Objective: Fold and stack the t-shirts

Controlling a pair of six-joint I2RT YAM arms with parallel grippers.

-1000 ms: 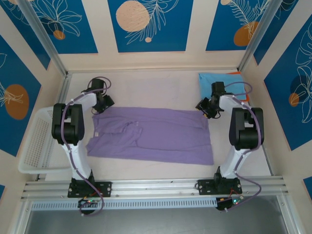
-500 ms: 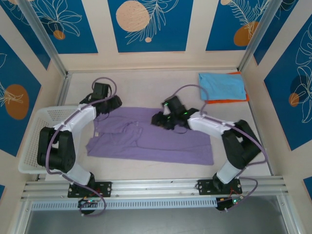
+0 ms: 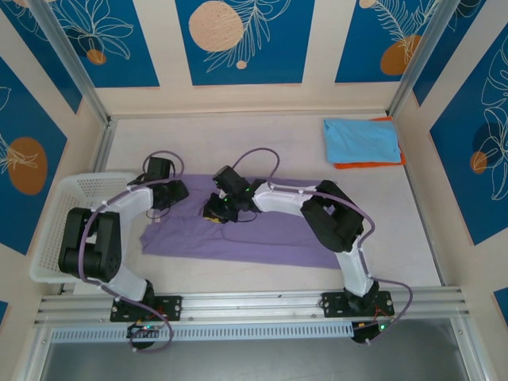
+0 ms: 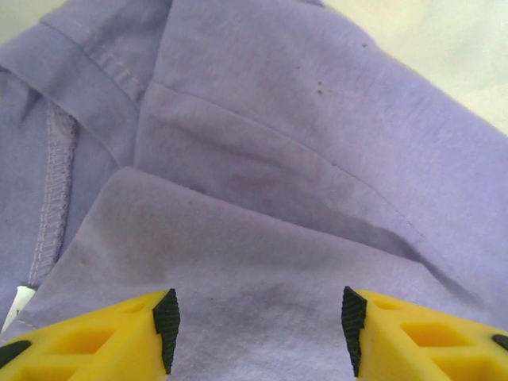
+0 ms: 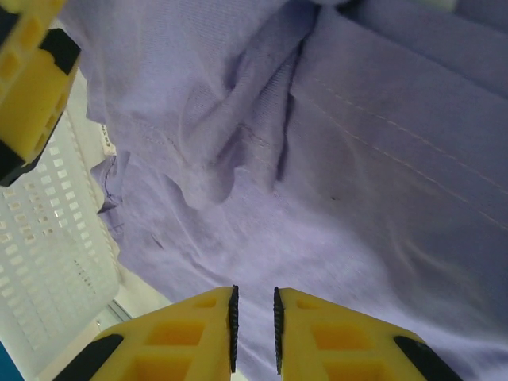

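Looks like they're starting the fold on the lavender t-shirt (image 3: 270,234). Left hand (image 4: 258,329) is hovering wide open over it, right hand (image 5: 254,325) is nearly closed. Next move is probably needing a proper pinch on the cloth right under them.

open table (image 3: 238,139) beyond shirt (image 3: 270,232), basket (image 3: 57,234) at left

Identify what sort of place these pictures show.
Probably a robot-training cell: blue-and-cream printed wall panels box in a beige table, an aluminium rail edges it, and a lavender-purple cloth t-shirt lies spread.
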